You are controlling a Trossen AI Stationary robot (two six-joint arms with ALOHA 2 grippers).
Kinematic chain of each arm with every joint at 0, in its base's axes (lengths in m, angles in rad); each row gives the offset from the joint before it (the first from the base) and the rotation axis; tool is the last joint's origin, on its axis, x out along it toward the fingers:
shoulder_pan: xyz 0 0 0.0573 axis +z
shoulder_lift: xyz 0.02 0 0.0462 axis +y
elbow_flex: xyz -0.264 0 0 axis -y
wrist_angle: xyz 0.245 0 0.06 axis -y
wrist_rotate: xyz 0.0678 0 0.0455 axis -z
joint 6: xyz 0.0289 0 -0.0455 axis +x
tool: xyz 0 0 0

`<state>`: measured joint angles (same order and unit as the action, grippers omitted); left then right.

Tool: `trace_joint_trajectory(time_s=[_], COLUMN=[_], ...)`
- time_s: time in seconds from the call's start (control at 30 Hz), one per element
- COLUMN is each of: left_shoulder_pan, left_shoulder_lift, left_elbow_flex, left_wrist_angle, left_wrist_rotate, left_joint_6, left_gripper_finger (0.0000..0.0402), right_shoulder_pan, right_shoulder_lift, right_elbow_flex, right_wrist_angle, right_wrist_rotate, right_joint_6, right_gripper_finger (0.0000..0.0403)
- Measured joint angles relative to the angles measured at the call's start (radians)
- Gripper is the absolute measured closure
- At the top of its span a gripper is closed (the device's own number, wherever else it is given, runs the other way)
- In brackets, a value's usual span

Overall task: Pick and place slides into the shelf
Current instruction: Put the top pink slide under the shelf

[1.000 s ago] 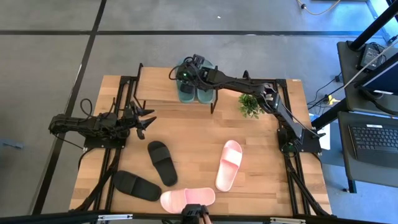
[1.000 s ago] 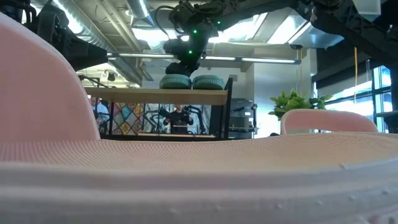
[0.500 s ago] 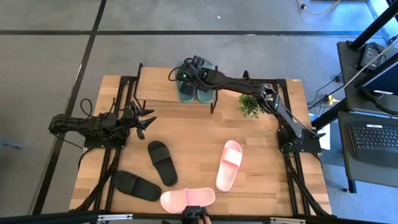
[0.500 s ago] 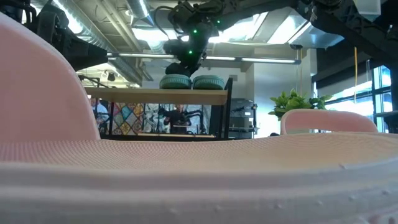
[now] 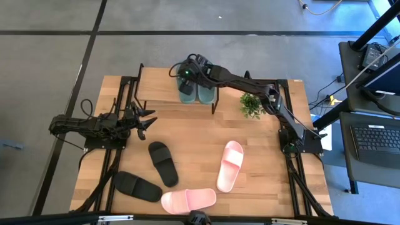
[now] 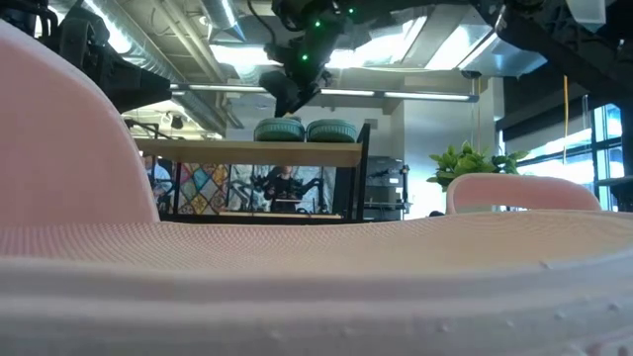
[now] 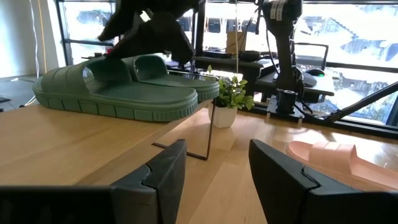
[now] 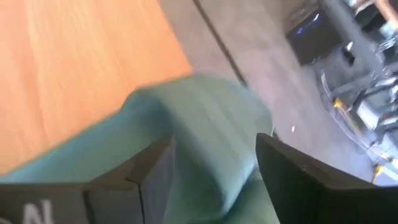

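Two dark green slides (image 5: 196, 91) lie side by side, soles down, on the top board of the shelf (image 5: 159, 84) at the table's far side; they also show in the low view (image 6: 307, 130). My right gripper (image 5: 187, 72) hangs open at the left green slide (image 8: 205, 118), fingers either side of its strap. My left gripper (image 5: 149, 120) waits open and empty at the table's left. Two black slides (image 5: 164, 162) (image 5: 137, 186) and two pale pink slides (image 5: 230, 165) (image 5: 189, 200) lie on the tabletop.
A small potted plant (image 5: 251, 105) stands right of the shelf. The pink slide at the near edge (image 6: 297, 277) fills the low view's foreground. The left wrist view shows the green slides (image 7: 124, 90) and the right arm above them. The shelf's left half is bare board.
My right gripper has turned a little and is still at the left green slide. The two green slides have stayed in place on the shelf's top board.
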<state>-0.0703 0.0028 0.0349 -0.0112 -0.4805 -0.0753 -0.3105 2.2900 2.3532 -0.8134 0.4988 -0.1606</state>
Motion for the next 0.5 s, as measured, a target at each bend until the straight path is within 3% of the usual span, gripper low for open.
trace_joint_trajectory(time_s=[0.27, 0.5], left_shoulder_pan=[0.0, 0.0], left_shoulder_lift=[0.0, 0.0], left_elbow_flex=[0.0, 0.0], left_wrist_angle=[0.0, 0.001], left_wrist_rotate=[0.0, 0.001], left_joint_6=[0.0, -0.001], left_gripper_finger=[0.0233, 0.0233], right_shoulder_pan=[0.08, 0.243], right_shoulder_lift=[-0.071, -0.125], right_elbow_flex=[0.002, 0.002], right_wrist_angle=[-0.168, -0.444], right_wrist_rotate=[-0.002, -0.005], right_joint_6=[0.025, 0.065], right_gripper_finger=[0.0179, 0.0179])
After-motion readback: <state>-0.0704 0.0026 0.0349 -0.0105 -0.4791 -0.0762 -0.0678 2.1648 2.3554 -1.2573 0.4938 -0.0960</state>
